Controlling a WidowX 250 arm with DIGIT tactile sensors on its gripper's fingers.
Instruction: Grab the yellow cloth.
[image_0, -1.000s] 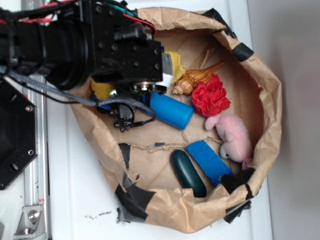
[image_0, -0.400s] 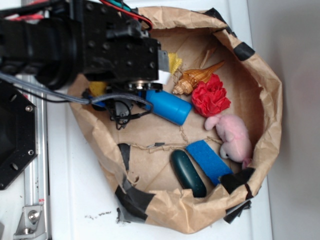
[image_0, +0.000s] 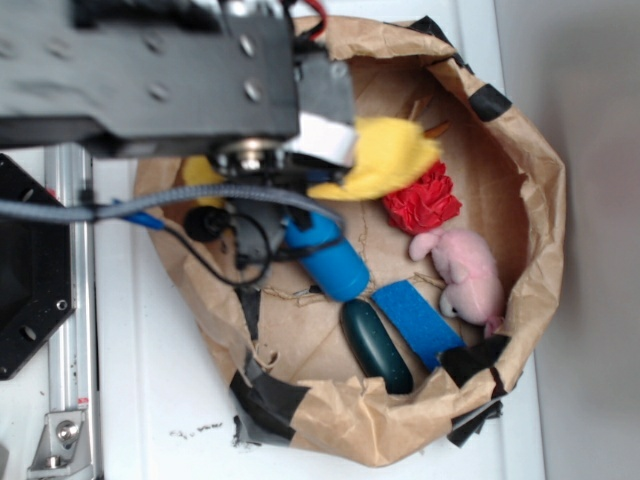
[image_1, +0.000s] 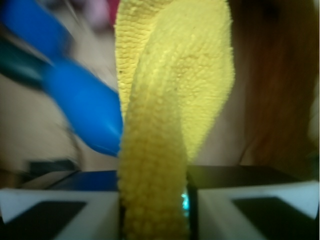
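The arm has risen since a second ago; the gripper (image_1: 155, 210), clenched on the yellow cloth (image_1: 170, 100), should lift straight, clear of the blue bottle (image_0: 325, 258).

Exterior view: bright, even, diffuse lighting with no hard glare. The white table (image_0: 150, 380) is near overexposure; a soft grey shade covers its right edge. The robot arm (image_0: 150, 70) at upper left is heavily blurred. Shadow pools inside the paper bag (image_0: 530, 230) along its right wall.

Wrist view: the yellow cloth (image_1: 165, 125) is sharp enough to show its weave; the blue bottle (image_1: 82, 112) and background are smeared, possibly by motion. The right side is dim and reddish.
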